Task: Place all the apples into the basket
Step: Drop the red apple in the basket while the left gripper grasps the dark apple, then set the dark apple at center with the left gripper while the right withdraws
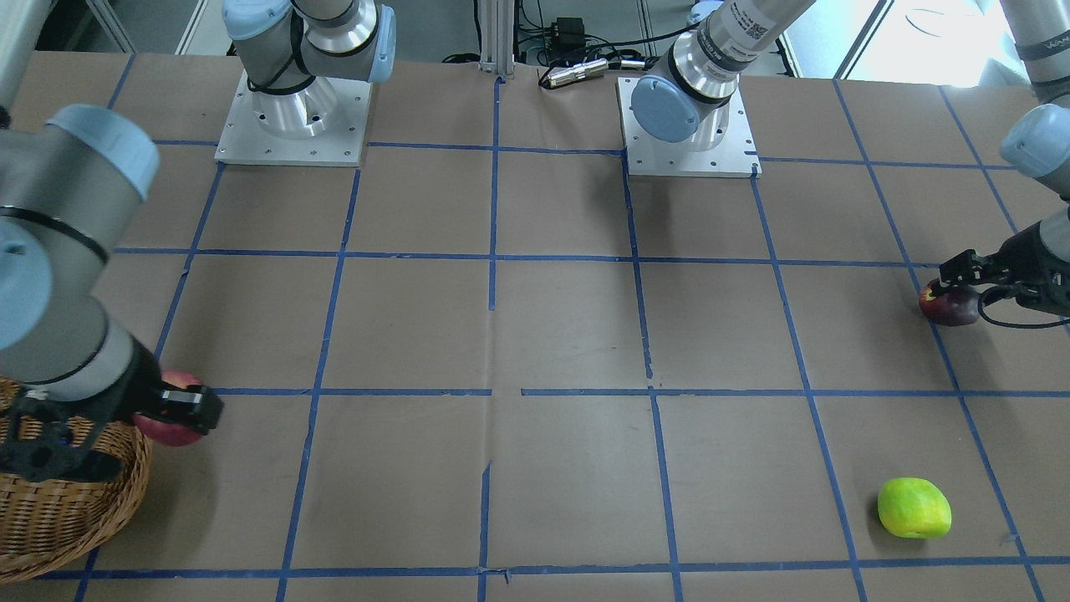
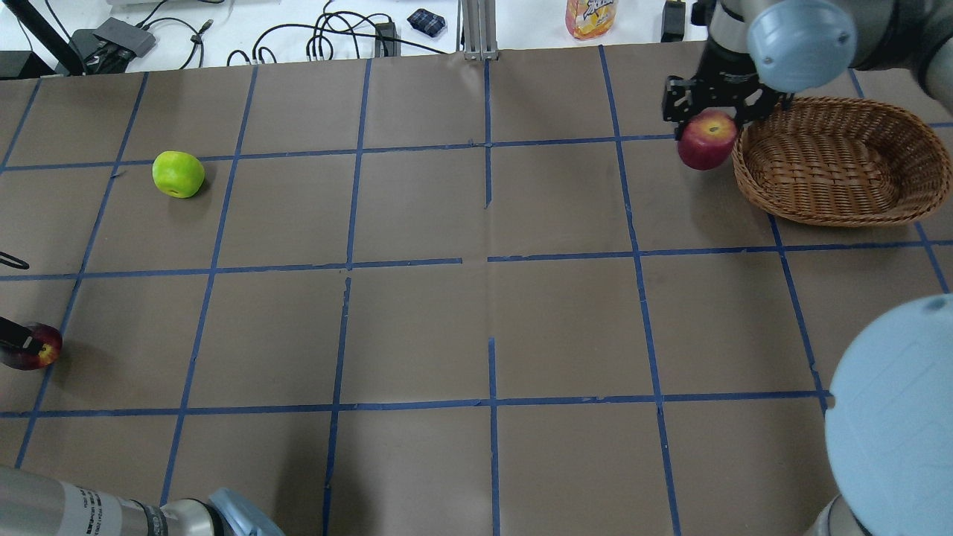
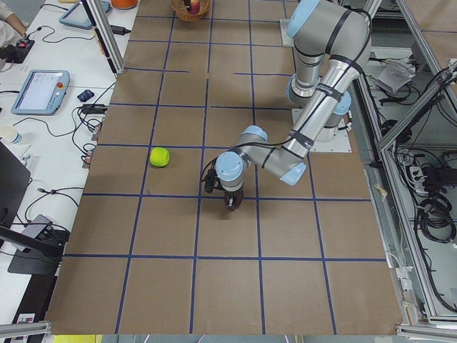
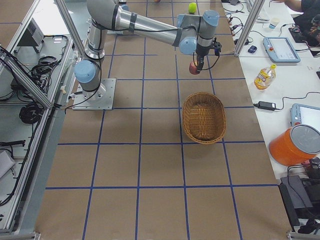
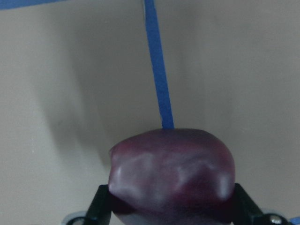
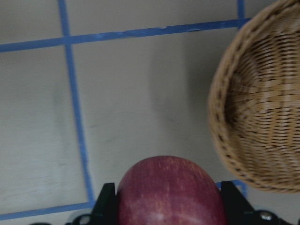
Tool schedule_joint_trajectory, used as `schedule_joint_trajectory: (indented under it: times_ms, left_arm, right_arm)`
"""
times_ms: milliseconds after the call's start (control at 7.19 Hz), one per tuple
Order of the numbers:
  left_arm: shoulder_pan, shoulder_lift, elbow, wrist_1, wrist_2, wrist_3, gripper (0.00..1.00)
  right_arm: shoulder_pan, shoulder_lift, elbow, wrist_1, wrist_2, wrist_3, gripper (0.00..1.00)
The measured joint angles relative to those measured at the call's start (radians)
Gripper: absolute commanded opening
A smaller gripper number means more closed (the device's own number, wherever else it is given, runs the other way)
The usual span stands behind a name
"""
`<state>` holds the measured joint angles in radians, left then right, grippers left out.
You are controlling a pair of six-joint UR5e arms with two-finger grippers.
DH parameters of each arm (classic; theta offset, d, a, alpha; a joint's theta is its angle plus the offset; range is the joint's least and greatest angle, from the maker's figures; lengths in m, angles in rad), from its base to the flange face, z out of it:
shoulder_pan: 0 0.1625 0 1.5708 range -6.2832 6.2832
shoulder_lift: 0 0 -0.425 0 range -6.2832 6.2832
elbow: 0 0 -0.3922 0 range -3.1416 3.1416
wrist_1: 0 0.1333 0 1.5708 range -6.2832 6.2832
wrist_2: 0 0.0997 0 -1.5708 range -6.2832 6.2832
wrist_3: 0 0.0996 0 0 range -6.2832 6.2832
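My right gripper is shut on the red apple and holds it just left of the wicker basket, outside its rim. The right wrist view shows the apple between the fingers above the paper, with the basket to the right. My left gripper is shut on the dark maroon apple at the table's left edge, low at the surface. It fills the lower middle of the left wrist view. The yellow-green apple lies loose on the table's far left.
Brown paper with a blue tape grid covers the table. The arm bases stand at the robot's side. A juice bottle and cables lie beyond the far edge. My right arm's elbow looms at the near right.
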<state>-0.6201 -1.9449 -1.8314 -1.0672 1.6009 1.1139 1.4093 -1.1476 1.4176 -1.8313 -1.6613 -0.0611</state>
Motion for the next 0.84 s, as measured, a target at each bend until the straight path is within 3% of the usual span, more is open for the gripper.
schedule_joint_trajectory:
  times_ms: [418,835]
  left_arm:
    - [-0.047,0.078,0.022,-0.126,-0.012,-0.064,0.0]
    - [-0.306,0.189,0.014,-0.186,-0.057,-0.331,0.0]
  right_arm:
    - [-0.254,0.029,0.0,-0.067,-0.031,-0.308,0.0]
    - [-0.401,0.132,-0.004,-0.214,-0.027,-0.499,0.0]
